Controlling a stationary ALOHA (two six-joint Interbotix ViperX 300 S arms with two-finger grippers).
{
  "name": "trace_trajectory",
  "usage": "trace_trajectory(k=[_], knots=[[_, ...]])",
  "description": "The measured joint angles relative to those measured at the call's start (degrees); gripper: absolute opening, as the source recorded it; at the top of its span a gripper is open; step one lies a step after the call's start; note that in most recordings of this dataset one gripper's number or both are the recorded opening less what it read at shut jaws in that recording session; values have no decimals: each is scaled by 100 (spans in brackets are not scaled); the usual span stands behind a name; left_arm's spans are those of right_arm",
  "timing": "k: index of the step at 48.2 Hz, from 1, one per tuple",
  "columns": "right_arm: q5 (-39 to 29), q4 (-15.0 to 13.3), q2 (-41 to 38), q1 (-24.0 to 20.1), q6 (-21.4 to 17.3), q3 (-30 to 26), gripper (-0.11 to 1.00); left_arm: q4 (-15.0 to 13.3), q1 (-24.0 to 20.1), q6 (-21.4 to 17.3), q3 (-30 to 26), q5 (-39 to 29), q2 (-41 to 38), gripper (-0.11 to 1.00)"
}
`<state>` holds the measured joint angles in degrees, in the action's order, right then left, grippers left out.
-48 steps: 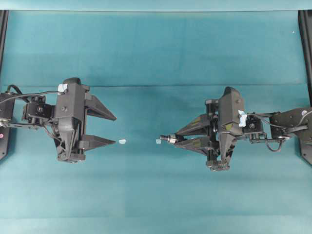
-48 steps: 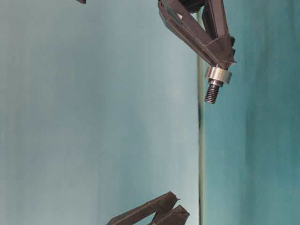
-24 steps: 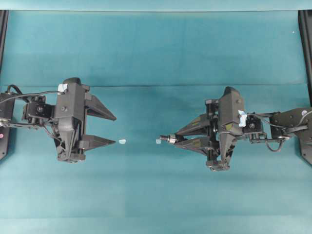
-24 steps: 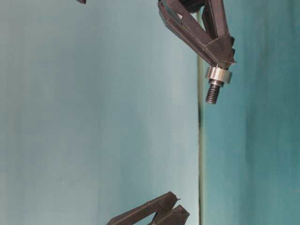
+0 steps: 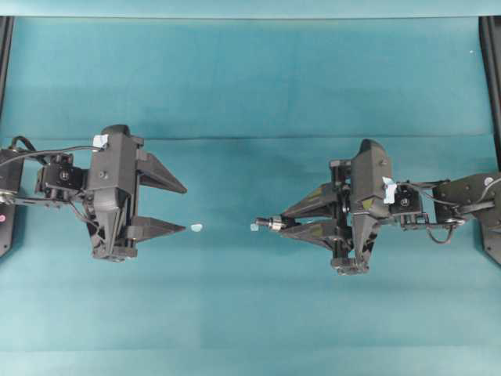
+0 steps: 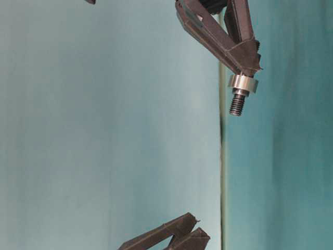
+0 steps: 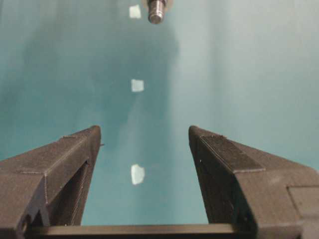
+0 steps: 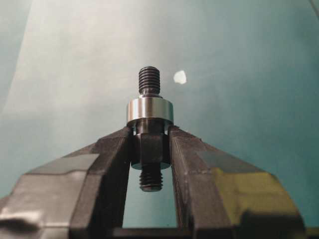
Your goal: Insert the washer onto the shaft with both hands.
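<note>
My right gripper (image 8: 149,133) is shut on the shaft (image 8: 149,152), a dark stepped rod whose hex collar sits between the fingertips. The shaft's threaded end (image 6: 237,105) points toward the left arm. The silvery washer (image 8: 149,110) rings the shaft just beyond the fingertips, and it also shows in the table-level view (image 6: 242,83). In the overhead view the right gripper (image 5: 272,222) holds the shaft (image 5: 263,222) near the middle. My left gripper (image 5: 185,209) stands open and empty well to the left, facing it. In the left wrist view the left gripper (image 7: 144,132) frames bare cloth, with the shaft (image 7: 156,10) far ahead.
Teal cloth (image 5: 250,94) covers the table. Two pale tape scraps (image 5: 196,227) (image 5: 254,228) lie on it between the grippers. Black frame rails (image 5: 491,70) run along both side edges.
</note>
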<state>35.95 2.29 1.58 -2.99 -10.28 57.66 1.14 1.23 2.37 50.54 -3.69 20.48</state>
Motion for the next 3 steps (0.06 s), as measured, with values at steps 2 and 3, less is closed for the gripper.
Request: trace_trajectory(k=[2, 3], knots=[[9, 0, 0, 0, 0, 0, 0, 0, 0, 0, 0, 0, 0, 74], [0, 9, 9, 0, 0, 0, 0, 0, 0, 0, 0, -9, 0, 74]])
